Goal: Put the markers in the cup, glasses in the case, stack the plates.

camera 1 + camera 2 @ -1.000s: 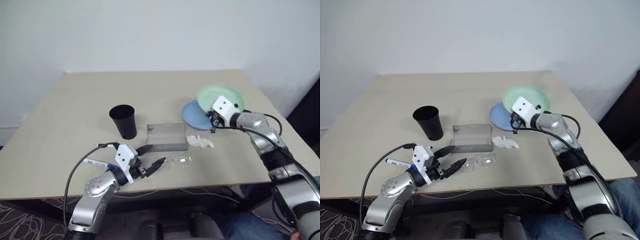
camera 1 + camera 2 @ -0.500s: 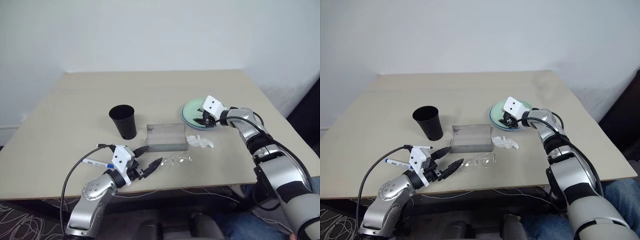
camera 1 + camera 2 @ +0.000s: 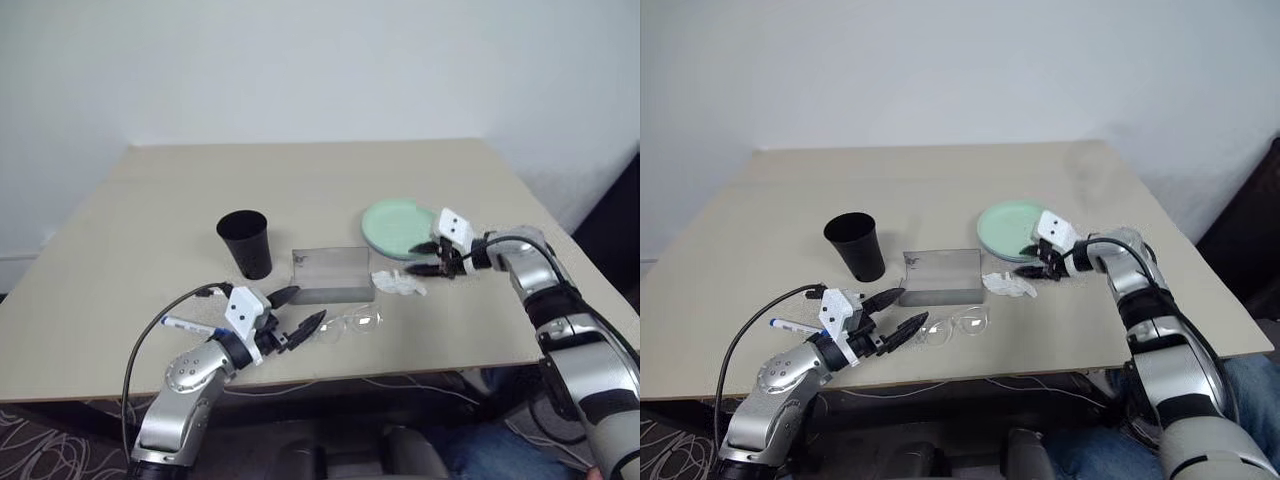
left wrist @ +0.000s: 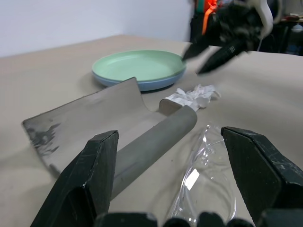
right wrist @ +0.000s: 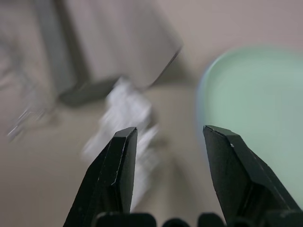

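Plates are sitting stacked at the table's right in the left eye view, green plate (image 3: 398, 224) on the blue one; right gripper (image 3: 436, 258) is hanging open and empty beside them, arm reaching in from the right. Left gripper (image 3: 298, 311) is pointing level at the glasses (image 3: 352, 322), jaws spread, holding nothing; cup (image 3: 246, 243) is standing behind, one marker (image 3: 187, 324) lying by that forearm. Left wrist view is showing the glasses (image 4: 208, 176) between the fingers, open case (image 4: 109, 127) beside. Next, I'd be closing the right gripper on the tissue. Right wrist view is looking at the tissue (image 5: 124, 113).
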Controlling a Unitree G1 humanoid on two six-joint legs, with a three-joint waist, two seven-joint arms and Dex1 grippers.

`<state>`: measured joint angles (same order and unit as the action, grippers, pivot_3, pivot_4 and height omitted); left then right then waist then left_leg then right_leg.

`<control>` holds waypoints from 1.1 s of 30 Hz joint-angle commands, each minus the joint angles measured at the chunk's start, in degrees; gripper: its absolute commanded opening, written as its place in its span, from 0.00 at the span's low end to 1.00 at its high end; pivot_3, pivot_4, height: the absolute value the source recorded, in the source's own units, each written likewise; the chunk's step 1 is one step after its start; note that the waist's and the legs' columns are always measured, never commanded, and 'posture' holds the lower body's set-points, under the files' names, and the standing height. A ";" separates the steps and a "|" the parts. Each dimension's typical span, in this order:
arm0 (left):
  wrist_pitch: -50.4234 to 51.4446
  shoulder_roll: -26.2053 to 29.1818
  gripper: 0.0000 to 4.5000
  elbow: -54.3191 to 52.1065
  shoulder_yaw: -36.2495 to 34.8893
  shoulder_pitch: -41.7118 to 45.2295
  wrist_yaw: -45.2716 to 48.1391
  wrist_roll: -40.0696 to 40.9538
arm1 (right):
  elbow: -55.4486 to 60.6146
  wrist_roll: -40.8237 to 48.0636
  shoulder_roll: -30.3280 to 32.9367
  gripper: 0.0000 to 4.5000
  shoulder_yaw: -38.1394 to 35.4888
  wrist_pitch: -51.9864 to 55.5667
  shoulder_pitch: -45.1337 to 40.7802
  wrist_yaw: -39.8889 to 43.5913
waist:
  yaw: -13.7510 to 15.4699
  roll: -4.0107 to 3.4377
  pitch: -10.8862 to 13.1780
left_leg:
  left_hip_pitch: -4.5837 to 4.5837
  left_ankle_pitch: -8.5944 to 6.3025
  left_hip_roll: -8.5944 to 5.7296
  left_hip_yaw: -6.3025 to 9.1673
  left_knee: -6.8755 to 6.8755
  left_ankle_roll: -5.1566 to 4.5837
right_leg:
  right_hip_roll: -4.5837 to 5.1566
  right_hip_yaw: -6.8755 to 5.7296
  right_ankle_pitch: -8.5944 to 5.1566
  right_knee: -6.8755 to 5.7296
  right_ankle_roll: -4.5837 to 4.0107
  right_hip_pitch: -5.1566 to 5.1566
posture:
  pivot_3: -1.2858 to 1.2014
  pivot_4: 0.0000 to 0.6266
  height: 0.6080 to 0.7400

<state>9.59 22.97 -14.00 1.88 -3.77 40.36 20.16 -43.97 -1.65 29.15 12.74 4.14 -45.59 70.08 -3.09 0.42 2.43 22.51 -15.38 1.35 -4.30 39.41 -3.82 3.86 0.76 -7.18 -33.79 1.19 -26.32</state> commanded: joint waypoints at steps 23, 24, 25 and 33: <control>-0.30 0.00 0.82 -1.16 -0.33 0.81 0.01 0.02 | 1.03 -3.17 -2.01 0.01 2.87 4.70 -1.02 -3.27 | 0.07 -0.01 -0.01 | 0.01 0.05 0.01 -0.13 0.03 0.10 | -0.04 -0.07 0.03 0.00 -0.04 0.03 | 0.52 0.00 0.86; -0.30 0.00 0.82 -1.12 -0.28 0.88 0.04 0.02 | 1.33 -2.99 -1.73 0.01 2.65 4.56 -1.12 -3.15 | 0.07 0.00 -0.01 | 0.01 0.05 0.01 -0.13 0.03 0.11 | -0.04 -0.07 0.03 0.00 -0.04 0.03 | 0.52 0.00 0.86; -0.30 0.00 0.82 -1.10 -0.25 0.92 0.07 0.01 | 1.52 -2.88 -1.54 0.01 2.52 4.44 -1.16 -3.07 | 0.07 0.00 -0.01 | 0.01 0.05 0.01 -0.14 0.03 0.10 | -0.04 -0.07 0.03 0.00 -0.04 0.02 | 0.52 0.00 0.86; -0.26 0.23 0.82 -1.01 -0.34 1.07 0.32 0.05 | -2.52 -1.44 -1.78 0.01 -2.28 1.93 -8.71 -9.81 | -0.03 -0.10 0.03 | 0.02 0.05 0.00 -0.13 0.07 0.11 | -0.04 0.00 0.05 -0.02 -0.07 -0.02 | 0.52 0.00 0.86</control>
<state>9.65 22.84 -13.48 1.88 -3.59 40.56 20.02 -46.45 -4.38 27.34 12.82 7.73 -50.87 62.65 -3.12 0.33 2.45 22.52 -15.34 1.35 -4.43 39.47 -3.70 3.80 0.76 -7.11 -33.82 1.10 -26.34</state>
